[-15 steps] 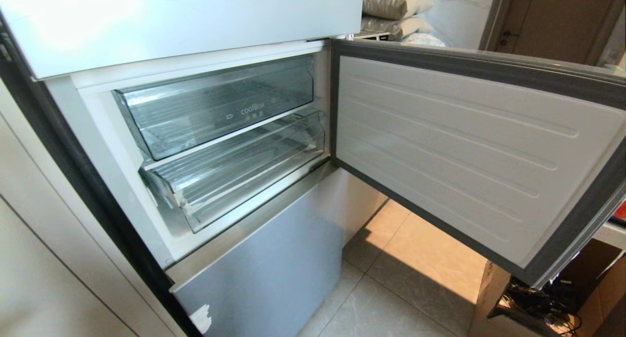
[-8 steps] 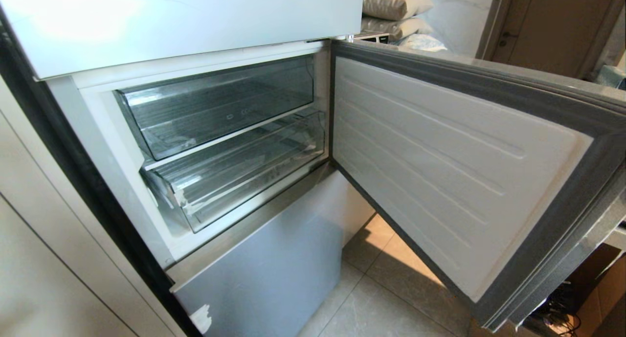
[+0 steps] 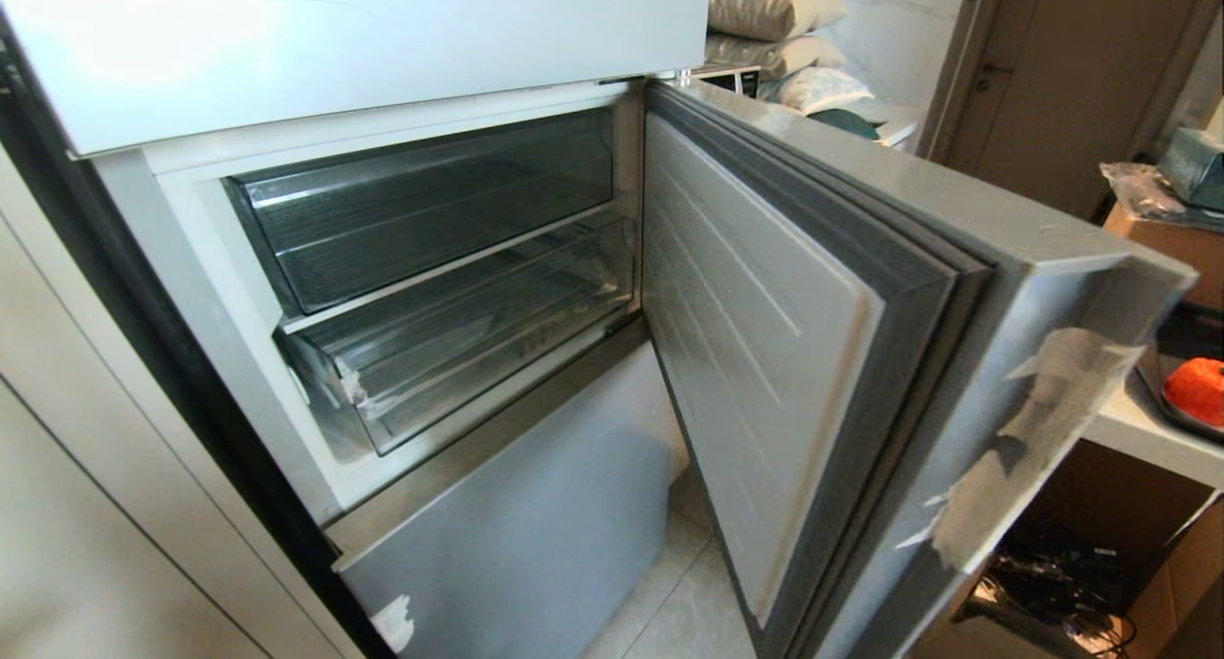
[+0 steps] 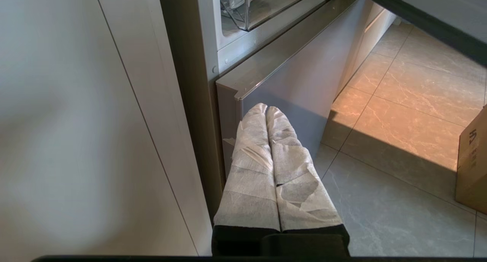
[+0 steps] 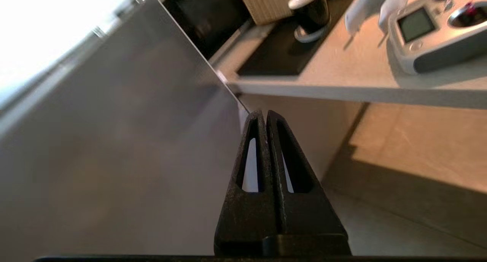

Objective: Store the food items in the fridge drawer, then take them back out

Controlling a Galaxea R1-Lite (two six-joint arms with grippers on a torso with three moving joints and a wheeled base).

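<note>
- Across the middle of the head view, the fridge door (image 3: 813, 353) stands partly open, its grey seal and ribbed white liner facing the compartment; torn tape (image 3: 1033, 429) clings to its outer face
- Centre left of that view, the fridge drawer (image 3: 459, 343) sits pushed in below the taller clear bin (image 3: 421, 209); both look empty
- At the right edge, one red-orange food item (image 3: 1197, 389) rests on a dark tray on the white desk (image 3: 1138, 429), well apart from the drawer; neither arm shows here
- Low centre of the left wrist view, the left gripper (image 4: 265, 111) hangs with its white-wrapped fingers pressed together, holding nothing, near the fridge's lower grey panel (image 4: 300, 75)
- Centre of the right wrist view, the right gripper (image 5: 264, 115) is fully closed and empty, its tips beside the grey door's edge; a dark mug (image 5: 310, 9) stands on the desk at the top
</note>
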